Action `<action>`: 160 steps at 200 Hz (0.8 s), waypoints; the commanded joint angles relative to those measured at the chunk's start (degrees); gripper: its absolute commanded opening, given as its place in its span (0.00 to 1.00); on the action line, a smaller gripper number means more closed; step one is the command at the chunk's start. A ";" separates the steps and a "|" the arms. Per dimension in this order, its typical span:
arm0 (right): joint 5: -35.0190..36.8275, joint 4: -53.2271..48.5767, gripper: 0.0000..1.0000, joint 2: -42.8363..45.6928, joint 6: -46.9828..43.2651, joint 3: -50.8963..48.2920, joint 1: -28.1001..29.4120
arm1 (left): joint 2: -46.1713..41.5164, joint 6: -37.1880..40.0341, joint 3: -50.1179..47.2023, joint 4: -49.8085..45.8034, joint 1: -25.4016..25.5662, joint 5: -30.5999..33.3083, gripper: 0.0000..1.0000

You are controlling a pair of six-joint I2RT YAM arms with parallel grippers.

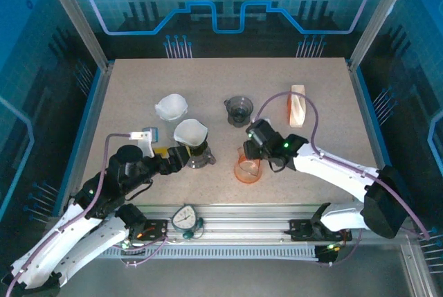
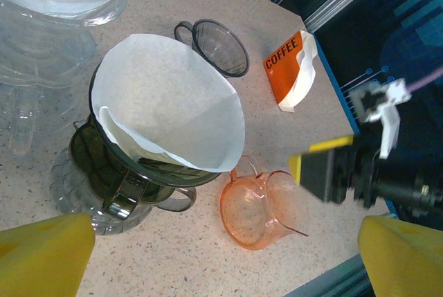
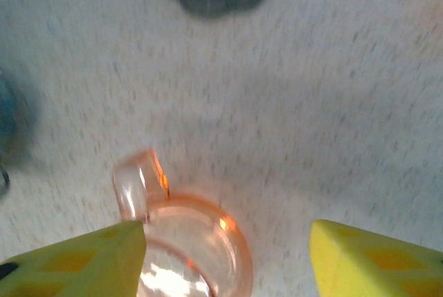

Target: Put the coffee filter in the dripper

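Observation:
A white coffee filter sits open inside a dark smoky dripper on a clear base, left of centre on the table. In the top view the same filter lies just beyond my left gripper, which is open with nothing between its yellow fingers. An orange transparent jug stands upright on the table to the right of it. My right gripper hovers open over the orange jug, the left finger over its rim and the other well clear.
A second white filter rests in a clear dripper at the back left. A small dark dripper stands behind the orange jug. An orange and white coffee filter pack lies at the back right. Metal rails run along the near edge.

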State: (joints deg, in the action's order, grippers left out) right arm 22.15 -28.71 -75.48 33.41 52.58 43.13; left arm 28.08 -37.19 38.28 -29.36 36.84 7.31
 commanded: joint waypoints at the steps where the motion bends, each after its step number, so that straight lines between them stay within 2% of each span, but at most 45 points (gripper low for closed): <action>1: -4.07 4.30 0.67 -3.35 0.55 4.61 -6.44 | 0.05 -0.56 -1.02 1.85 -0.46 0.86 0.99; 22: -9.88 7.84 0.67 -10.38 2.81 9.16 -11.94 | -0.02 -0.77 -0.97 1.62 -0.44 1.13 0.99; 40: -11.77 9.96 0.67 -16.63 4.51 13.39 -14.93 | -0.01 -0.91 -0.85 1.34 -0.45 1.31 0.99; 73: -18.57 14.46 0.67 -26.29 8.64 19.10 -18.81 | 0.07 -0.82 -0.75 1.06 -0.54 1.99 0.99; 99: -20.45 16.37 0.62 -31.19 11.75 21.14 -20.62 | 0.09 -0.69 -0.76 1.06 -0.58 2.26 0.99; 119: -21.02 16.73 0.53 -32.95 12.28 21.69 -20.99 | 0.12 -0.62 -0.84 1.06 -0.67 2.48 0.99; 160: -21.66 17.04 0.20 -32.31 11.72 20.10 -21.07 | 0.14 -0.47 -1.10 1.40 -0.74 2.75 0.99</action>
State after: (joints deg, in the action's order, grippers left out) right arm 1.85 -12.73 -108.25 44.75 72.49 22.52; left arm 28.12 -37.56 37.65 -28.84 36.58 8.64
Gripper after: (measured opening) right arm 0.260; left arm 0.990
